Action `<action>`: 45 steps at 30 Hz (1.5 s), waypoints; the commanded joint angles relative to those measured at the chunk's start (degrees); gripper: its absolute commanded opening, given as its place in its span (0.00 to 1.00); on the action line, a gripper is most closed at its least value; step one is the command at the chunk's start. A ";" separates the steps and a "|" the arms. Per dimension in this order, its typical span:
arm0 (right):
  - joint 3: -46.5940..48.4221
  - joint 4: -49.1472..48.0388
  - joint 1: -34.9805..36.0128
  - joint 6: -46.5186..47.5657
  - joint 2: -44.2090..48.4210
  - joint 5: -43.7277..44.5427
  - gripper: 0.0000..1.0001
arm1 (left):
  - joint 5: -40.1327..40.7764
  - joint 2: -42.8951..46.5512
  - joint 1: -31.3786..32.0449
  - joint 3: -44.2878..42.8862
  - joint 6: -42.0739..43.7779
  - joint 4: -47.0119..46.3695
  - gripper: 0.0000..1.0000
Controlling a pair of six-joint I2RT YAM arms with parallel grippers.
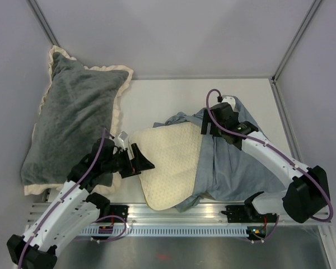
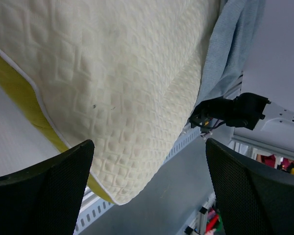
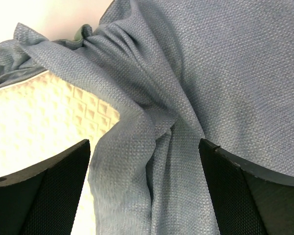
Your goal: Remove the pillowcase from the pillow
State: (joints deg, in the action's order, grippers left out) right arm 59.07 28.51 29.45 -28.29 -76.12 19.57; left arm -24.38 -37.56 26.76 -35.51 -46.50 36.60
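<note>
Removal is roughly half complete: the pillow [image 1: 168, 162] lies mid-bench with its left half bare, and the pillowcase [image 1: 241, 168] is bunched over its right half, yet to be drawn off. The left fingers [image 1: 141, 159], spread wide, sit at the bare pillow edge gripping nothing. The right fingers [image 1: 207, 128], equally wide, are above the cloth and hold nothing. The white bench [image 1: 157, 95] also carries a grey plush pillow [image 1: 73, 117] at left, and plain grey walls [image 1: 185, 33] enclose it

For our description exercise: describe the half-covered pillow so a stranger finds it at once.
Near the middle of the white table, toward its near edge, lies the cream quilted pillow, its right part inside the grey-blue pillowcase. Unlike the dark grey plush pillow at left, it has no ruffle.
</note>
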 commanded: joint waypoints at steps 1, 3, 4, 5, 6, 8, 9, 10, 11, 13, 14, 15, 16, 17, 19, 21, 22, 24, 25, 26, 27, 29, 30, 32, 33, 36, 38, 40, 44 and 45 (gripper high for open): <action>-1.67 -1.44 -0.10 -1.59 2.02 -2.96 0.98 | -6.73 -0.32 0.13 4.21 -5.53 -6.27 1.00; -2.20 -1.62 -0.10 -1.68 1.85 -4.10 0.98 | -6.56 0.82 0.13 6.66 -6.40 -7.06 1.00; -2.12 -1.27 -0.10 -1.76 1.68 -5.15 0.98 | -6.38 2.21 0.13 7.46 -6.84 -7.68 1.00; -1.94 -0.83 -0.10 -1.59 1.50 -5.77 0.98 | -6.12 3.01 0.13 8.25 -7.28 -8.29 1.00; -1.85 0.04 -0.10 -1.41 1.58 -6.21 0.98 | -6.03 3.72 0.13 9.57 -8.07 -8.91 1.00; -2.99 0.14 -0.10 -1.41 2.37 -6.30 0.98 | -6.29 4.16 0.13 10.45 -8.52 -10.58 1.00; -3.43 -0.21 -0.10 -1.15 3.42 -6.30 0.98 | -6.21 3.73 0.13 10.28 -8.34 -10.58 1.00; -4.22 -0.21 -0.10 -1.24 3.95 -6.13 0.98 | -6.12 2.24 0.13 10.02 -8.00 -10.06 1.00; -4.66 -0.30 -0.10 -1.24 4.48 -6.13 0.98 | -6.12 1.45 0.13 9.67 -7.64 -9.88 1.00; -5.36 -0.47 -0.10 -1.06 5.98 -5.95 0.98 | -6.03 -0.40 0.22 9.05 -6.33 -9.44 1.00; -5.63 -0.13 -0.10 -0.97 6.24 -5.86 0.98 | -5.51 -1.54 0.22 8.96 -5.97 -9.27 1.00; -5.54 0.14 -0.10 -0.80 6.59 -5.95 0.98 | -5.33 -2.07 0.31 9.49 -5.80 -9.53 1.00; -5.46 0.31 -0.10 -0.36 6.68 -5.95 0.98 | -5.24 -2.43 0.31 9.93 -5.88 -9.88 1.00; -5.02 1.10 -0.10 -0.10 6.68 -5.95 0.98 | -5.32 -3.13 0.65 10.97 -5.88 -11.27 1.00; -4.66 1.63 -0.10 0.08 6.77 -5.69 0.98 | -5.68 -4.09 1.27 11.95 -6.06 -12.43 1.00; -4.84 1.37 -0.10 -0.09 7.29 -6.12 0.98 | -5.24 -6.11 2.32 12.82 -5.97 -13.22 1.00; -5.27 1.02 -0.01 -0.01 7.39 -6.30 0.98 | -5.06 -6.73 2.68 13.18 -5.97 -13.74 1.00; -5.28 0.67 -0.10 -0.27 7.13 -7.00 0.98 | -5.32 -8.31 3.03 14.40 -6.06 -15.32 1.00; -5.11 0.75 -0.10 -0.18 7.04 -7.35 0.98 | -5.50 -8.67 3.12 14.67 -5.97 -15.59 1.00; -4.93 0.93 -0.10 -0.18 6.77 -7.53 0.98 | -5.33 -8.93 3.21 14.76 -5.80 -15.42 1.00; -4.75 1.10 -0.10 -0.18 6.51 -7.53 0.98 | -5.06 -9.28 3.29 14.76 -5.27 -15.16 1.00; -4.31 1.37 -0.10 -0.27 6.33 -7.88 0.98 | -4.10 -9.20 3.29 14.85 -4.83 -14.72 1.00; -4.23 1.37 -0.10 -0.44 6.24 -8.06 0.98 | -3.66 -9.28 3.29 14.85 -4.48 -14.71 0.99; -3.96 1.28 -0.10 -0.53 6.16 -8.85 0.98 | -2.52 -9.81 3.29 14.94 -3.78 -15.42 0.93; -3.96 1.11 -0.10 -0.53 5.98 -9.11 0.98 | -2.25 -10.07 3.29 14.85 -3.69 -15.59 0.89; -3.43 2.25 -0.01 -0.53 5.63 -10.43 0.98 | -1.99 -11.30 3.29 14.85 -3.07 -17.70 0.47; -4.04 2.69 0.17 -0.71 5.98 -10.96 0.98 | -1.20 -12.35 3.29 14.24 -2.11 -18.66 0.19; -5.62 2.95 0.87 -1.15 6.24 -11.75 0.98 | -0.84 -13.32 3.29 13.19 -1.23 -18.67 0.02; -8.26 5.23 2.27 -2.81 6.77 -13.07 0.98 | 0.91 -14.82 3.29 6.70 2.81 -16.13 0.02; -8.70 5.85 3.15 -3.17 7.12 -13.24 0.98 | 1.52 -14.39 3.29 5.37 3.34 -14.38 0.02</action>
State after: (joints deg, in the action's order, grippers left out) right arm 52.03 31.33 31.16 -29.41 -70.32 7.88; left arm -26.63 -52.16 29.78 -24.69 -47.79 21.43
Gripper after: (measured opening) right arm 0.980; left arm 0.044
